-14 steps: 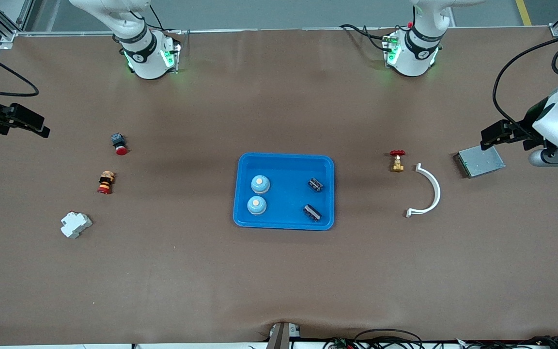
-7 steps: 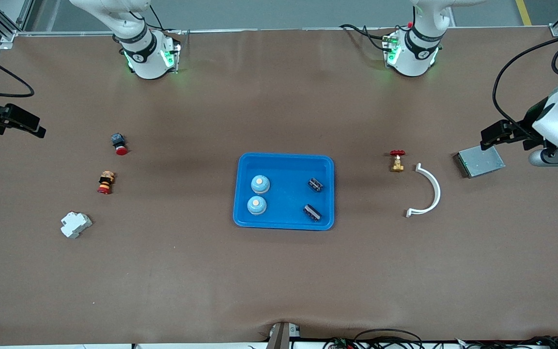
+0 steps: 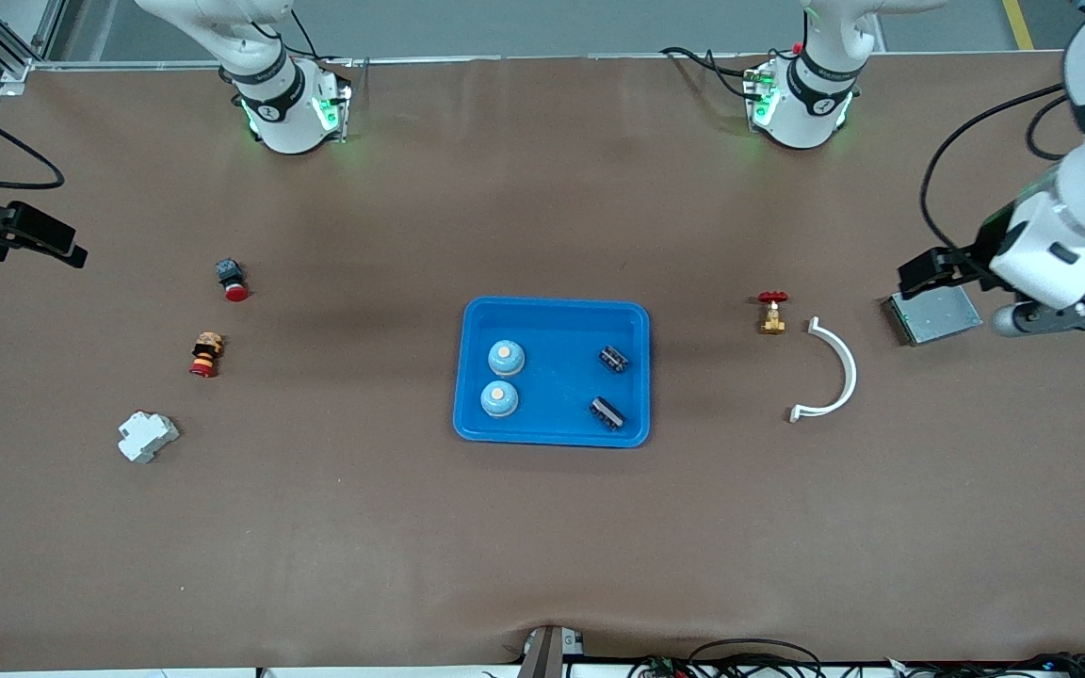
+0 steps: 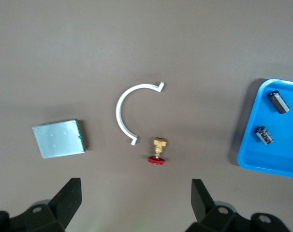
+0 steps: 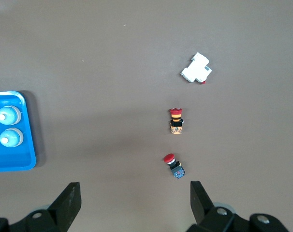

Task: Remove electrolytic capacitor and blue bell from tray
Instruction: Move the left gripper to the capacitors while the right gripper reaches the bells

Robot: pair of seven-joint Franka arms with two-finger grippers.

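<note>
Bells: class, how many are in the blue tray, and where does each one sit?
2. Both sit in the tray at the right arm's end: one bell farther from the front camera, the other bell nearer. None seem hidden.

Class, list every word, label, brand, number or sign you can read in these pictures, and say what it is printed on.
No text can be read anywhere.
The two capacitors in the blue tray: any sleeve print is too small to read.
The marks on the two arm bases: too small to read.
The grey metal box, bells and push buttons: no lettering shows.

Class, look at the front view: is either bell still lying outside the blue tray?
No: both bells sit inside the tray, beside the two capacitors.
</note>
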